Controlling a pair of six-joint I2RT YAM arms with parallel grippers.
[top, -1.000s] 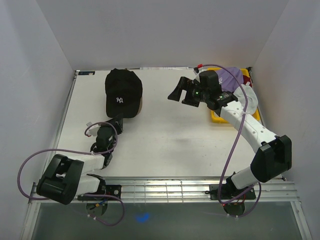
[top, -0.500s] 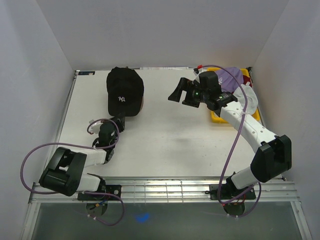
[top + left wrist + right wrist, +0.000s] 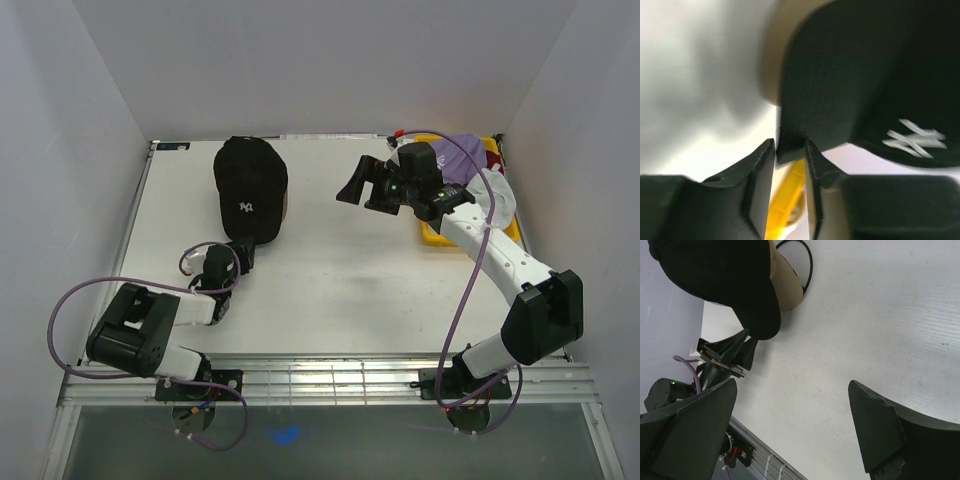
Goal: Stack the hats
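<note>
The black cap (image 3: 250, 190), looking light and floppy save for its stiffer brim, sat on a tan cap (image 3: 785, 287) at the far left, that brim's near edge by the opening left gripper (image 3: 790, 146), the right gripper (image 3: 356, 186) hanging spread wide toward the far right.

Black cap (image 3: 250, 190) at 11 o'clock on the table: solid black, white stitched logo. Tan cap (image 3: 785, 286) under it, only a plain tan edge showing. Table (image 3: 330, 270) white, faint grain. Tray (image 3: 432, 236) at 2 o'clock: bright yellow. At the tray: lavender cap (image 3: 462, 150), white logo; dark red cap (image 3: 492, 160), just a sliver; white cap (image 3: 497, 200), no marking visible from here. Left gripper (image 3: 790, 145) black, pale finger edges. Right gripper (image 3: 792, 385) matte black. Both arms: white links, black joints, purple cables (image 3: 468, 295). Walls pale grey.
</note>
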